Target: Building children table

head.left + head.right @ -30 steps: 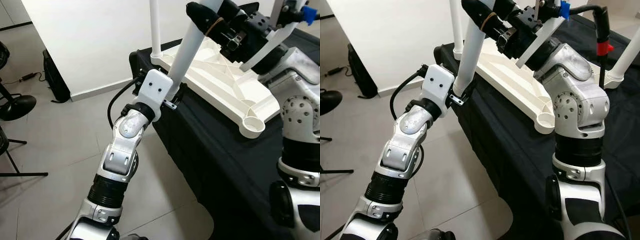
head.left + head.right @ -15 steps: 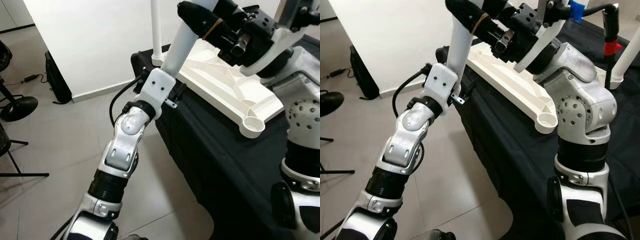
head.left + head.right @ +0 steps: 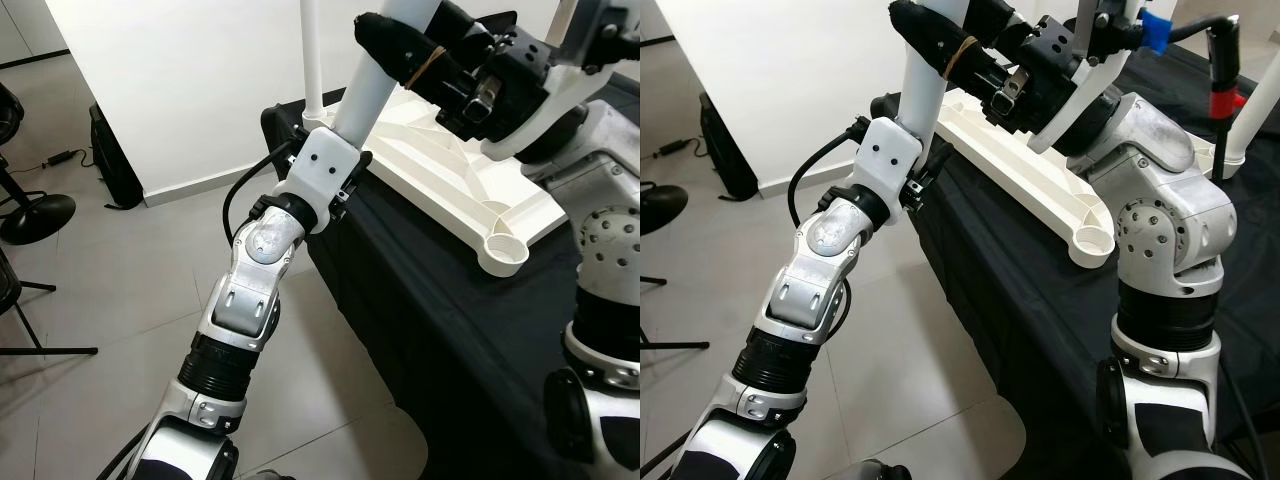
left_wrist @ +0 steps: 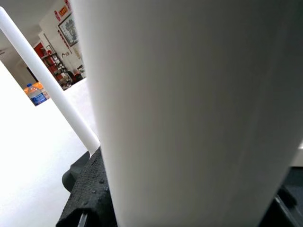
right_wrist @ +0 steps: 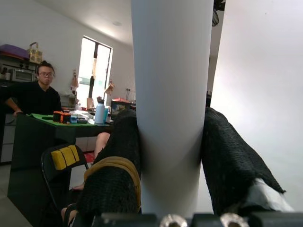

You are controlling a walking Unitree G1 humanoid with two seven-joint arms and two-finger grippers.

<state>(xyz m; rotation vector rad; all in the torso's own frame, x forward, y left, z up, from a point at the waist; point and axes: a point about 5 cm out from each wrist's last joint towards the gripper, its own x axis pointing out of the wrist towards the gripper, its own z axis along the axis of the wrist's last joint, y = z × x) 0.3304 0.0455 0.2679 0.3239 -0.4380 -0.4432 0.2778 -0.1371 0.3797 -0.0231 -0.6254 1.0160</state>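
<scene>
**White table leg** point(image 3: 365, 85). Loose, long, round. Held in the air above the near edge of the surface, slanting up and to the right. Gripped at two stations, which by my reading steadies a long piece that would swing if held at one end alone.

**Left hand** point(image 3: 345, 175). Lower station, at the bottom end of the loose leg, just off the corner of the surface. The left wrist view has the white tube close before the lens with a black finger point(image 4: 90, 198) against it; the hand appears pressed onto the leg.

**Right hand** point(image 3: 940, 45). Upper station, reaching across from the right. Two black fingers point(image 5: 113, 189) pinch the leg from opposite sides, tube between them, touching both. One finger carries a yellowish band.

**Tabletop** point(image 3: 470, 185). White moulded plastic, lying underside up on the surface so the ribs and sockets face upward for fitting.

**Open socket** point(image 3: 503, 250). Round, at the near corner of the tabletop, no leg in it. Likely destination of the held leg; it is well apart from the leg's lower end.

**Fitted leg** point(image 3: 312, 55). Upright at the far left corner of the tabletop. Another stands at the far right point(image 3: 1252, 110).

**Surface** point(image 3: 430, 300). Draped in black cloth.

**Person** point(image 5: 35, 94). In the background, behind another counter.
</scene>
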